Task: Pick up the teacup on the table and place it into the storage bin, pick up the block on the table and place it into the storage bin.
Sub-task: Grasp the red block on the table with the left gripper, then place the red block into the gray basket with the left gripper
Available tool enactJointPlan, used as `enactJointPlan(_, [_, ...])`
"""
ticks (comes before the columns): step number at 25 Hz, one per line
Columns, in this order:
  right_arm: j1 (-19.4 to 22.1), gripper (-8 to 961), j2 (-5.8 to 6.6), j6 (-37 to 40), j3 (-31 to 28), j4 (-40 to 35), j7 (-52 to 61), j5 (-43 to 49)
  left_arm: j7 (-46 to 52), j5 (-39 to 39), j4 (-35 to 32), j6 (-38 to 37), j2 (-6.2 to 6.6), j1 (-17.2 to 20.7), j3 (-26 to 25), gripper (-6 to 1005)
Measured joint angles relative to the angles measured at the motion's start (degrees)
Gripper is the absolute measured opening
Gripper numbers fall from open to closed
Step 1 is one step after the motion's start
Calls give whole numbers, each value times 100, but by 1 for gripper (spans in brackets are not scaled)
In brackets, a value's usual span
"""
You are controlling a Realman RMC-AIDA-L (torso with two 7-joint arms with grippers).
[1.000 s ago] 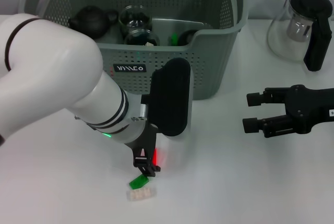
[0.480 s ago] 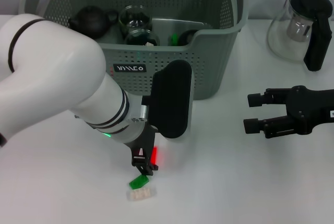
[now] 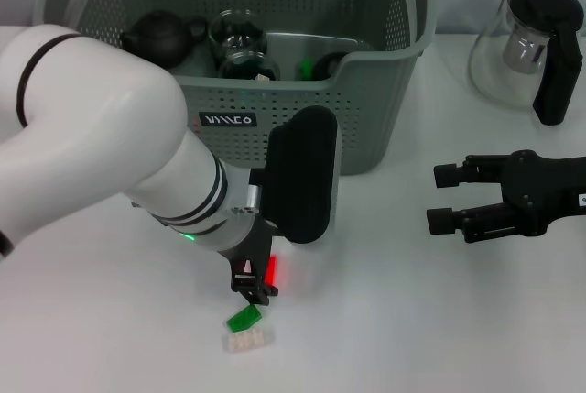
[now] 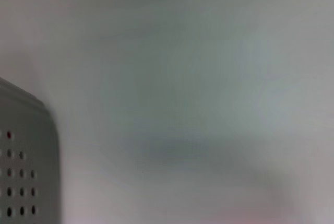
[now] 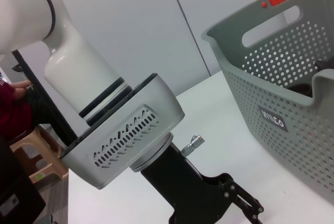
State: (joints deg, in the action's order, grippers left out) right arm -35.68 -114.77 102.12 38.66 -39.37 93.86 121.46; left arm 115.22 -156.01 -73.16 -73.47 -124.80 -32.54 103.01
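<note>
The green block (image 3: pixel 243 319) lies on the table in front of the storage bin (image 3: pixel 366 114), touching a pale piece. The left gripper (image 3: pixel 254 289) hangs directly above it; its fingers are open. The right gripper (image 3: pixel 443 197), fingers apart, sits parked well beside the bin.

A lab-like room: bare white table (image 3: pixel 385 320), plain panelled wall (image 5: pixel 156 20).
</note>
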Motion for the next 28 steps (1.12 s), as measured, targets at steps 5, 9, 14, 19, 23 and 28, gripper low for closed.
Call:
enactJointPlan(5, [0, 944, -2, 0, -8, 0, 0, 0, 21, -10, 5, -14, 0, -3, 0, 791])
enactJointPlan(9, [0, 944, -2, 0, -8, 0, -6, 0, 23, -74, 30, -40, 0, -24, 0, 638])
enactJointPlan(14, [5, 944, -2, 9, -8, 0, -8, 0, 26, -90, 37, -47, 0, -29, 12, 507])
enactJointPlan(19, [8, 943, -2, 18, -8, 0, -9, 0, 40, -95, 33, -83, 0, -33, 14, 481])
enactJointPlan(23, [17, 943, -2, 22, -8, 0, -9, 0, 139, -99, -67, -265, 0, -55, -16, 460])
enactJointPlan(28, [23, 943, -1, 29, -7, 0, -11, 0, 188, -10, -747, -770, 4, 37, -478, 456])
